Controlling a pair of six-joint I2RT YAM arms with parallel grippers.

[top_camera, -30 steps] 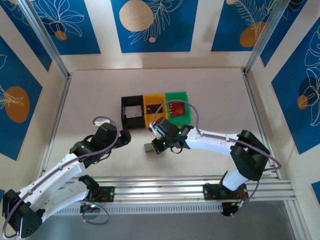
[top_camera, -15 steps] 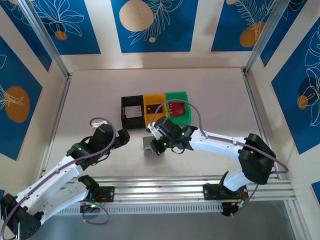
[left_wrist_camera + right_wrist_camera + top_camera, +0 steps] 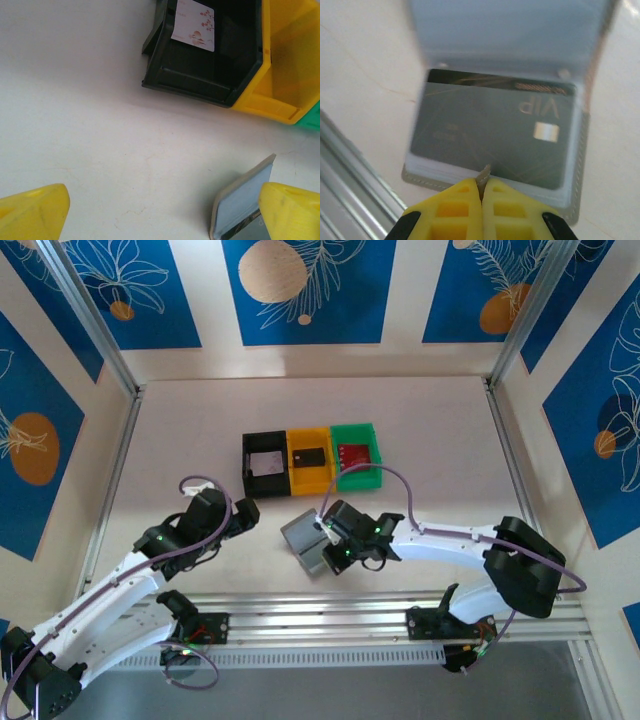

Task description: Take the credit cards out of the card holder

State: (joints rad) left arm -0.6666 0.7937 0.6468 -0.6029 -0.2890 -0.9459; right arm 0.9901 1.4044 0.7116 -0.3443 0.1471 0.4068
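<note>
now the holder (image 3: 303, 540) lies open on the tabletop (image 3: 200, 430), just in front of a row of three bins and near the metal rail (image 3: 350, 610) at the near edge. the right gripper (image 3: 335, 554) is at its right side, touching it. seen from the right wrist, the yellow fingers (image 3: 455, 210) are pressed together, with a thin pale sliver of the holder's near edge pinched between their tips. the holder's pale blue inner panels face up. a dark vip card (image 3: 495, 145) with a small silver chip sits in the near pocket. the far flap is blurred and seems tilted up.

the left gripper (image 3: 246, 512) is to the left of the holder and apart from it, its jaws spread wide and holding nothing. from the left wrist, its two yellow tips frame bare tabletop, and a corner of the holder shows just beside the right one.

behind the holder the bins stand side by side, touching: the black bin (image 3: 246, 465) on the left, the yellow bin (image 3: 310, 485) in the middle, the green bin (image 3: 360, 480) on the right. a white card (image 3: 266, 464) with a small red flower print lies in the black bin. a dark card (image 3: 312, 454) lies in the yellow bin and a red card (image 3: 353, 453) in the green bin.
</note>
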